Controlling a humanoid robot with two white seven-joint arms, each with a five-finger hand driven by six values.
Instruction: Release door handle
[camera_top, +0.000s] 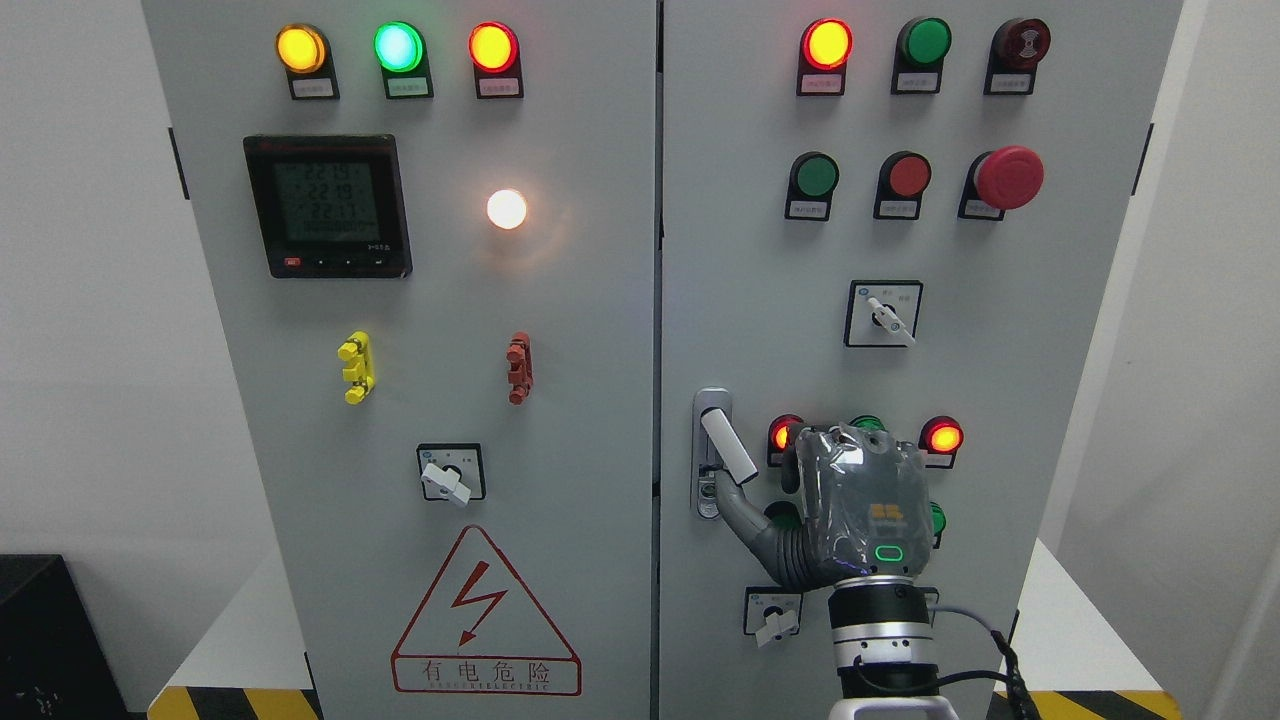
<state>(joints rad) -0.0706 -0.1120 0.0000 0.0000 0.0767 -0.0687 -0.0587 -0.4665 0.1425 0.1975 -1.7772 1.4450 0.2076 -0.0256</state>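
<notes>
right hand (850, 500) raised before right cabinet door (1000, 400), back toward camera, thumb (735, 505) stretched left to base of door handle (722, 445), other fingers hidden, grip cannot be told | handle lever swung out, tilted, at door's left edge | indicator lamps (827, 43) lit above

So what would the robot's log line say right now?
right hand: thumb touching door handle, not gripping | handle: swung out, tilted | left hand: out of view
</notes>
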